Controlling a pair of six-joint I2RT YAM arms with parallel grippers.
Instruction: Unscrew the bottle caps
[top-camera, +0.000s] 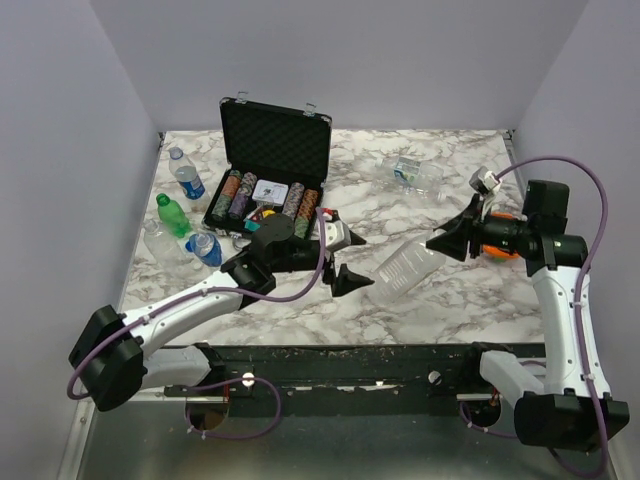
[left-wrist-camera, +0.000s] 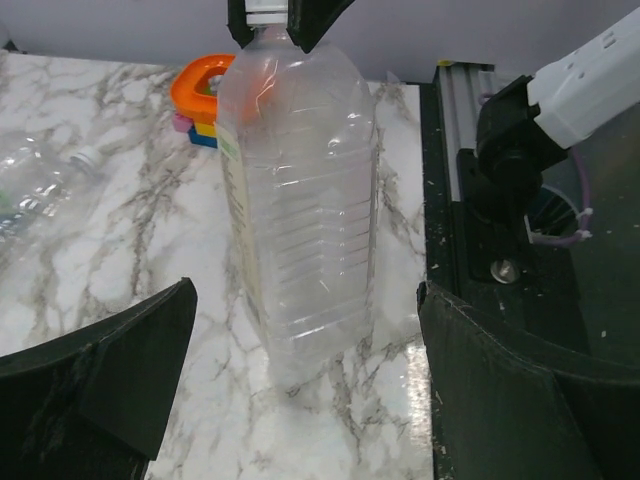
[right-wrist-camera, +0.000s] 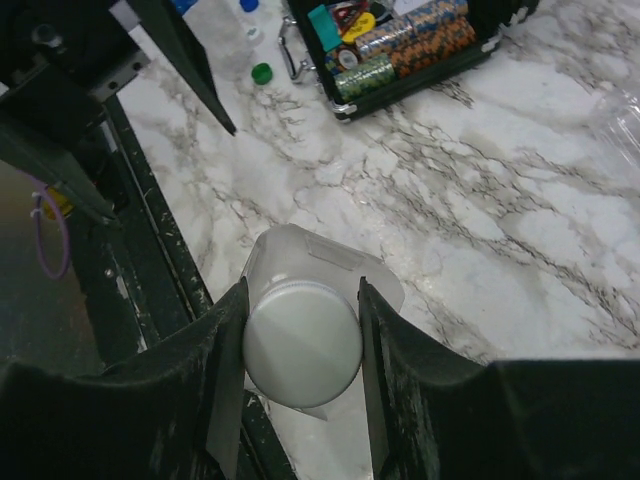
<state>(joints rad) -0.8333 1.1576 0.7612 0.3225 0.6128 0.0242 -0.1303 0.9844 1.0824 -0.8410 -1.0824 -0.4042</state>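
Asking about the white cap (right-wrist-camera: 302, 342) first: where is it sitting? (op)

You're clamping it in your right gripper (right-wrist-camera: 301, 335), one finger pressing on each side. It's sitting on the neck of the clear bottle (top-camera: 405, 268), mid-table, between your two arms. (eng)

Is that bottle standing? (op)

No, it's tilting. The cap end is pointing at the right gripper and the base end is pointing at your left gripper (top-camera: 347, 258). I'm not seeing whether the base is touching the marble table (top-camera: 450, 305). (eng)

What's the left claw doing? (op)

It's gaping wide and holding nothing. Your left wrist view is showing the bottle just ahead of the fingers (left-wrist-camera: 110, 385), apart from both. (eng)

What else is lying around? (op)

You're looking at a green bottle (top-camera: 172, 215) and two blue-label bottles (top-camera: 187, 178) (top-camera: 204, 248), all sitting near the table's left edge. Another see-through bottle (top-camera: 415, 172) is lying on its side at far right. The black chip case (top-camera: 275, 140) is standing open behind the left gripper, with poker chips (top-camera: 240, 195) filling its rows. (eng)
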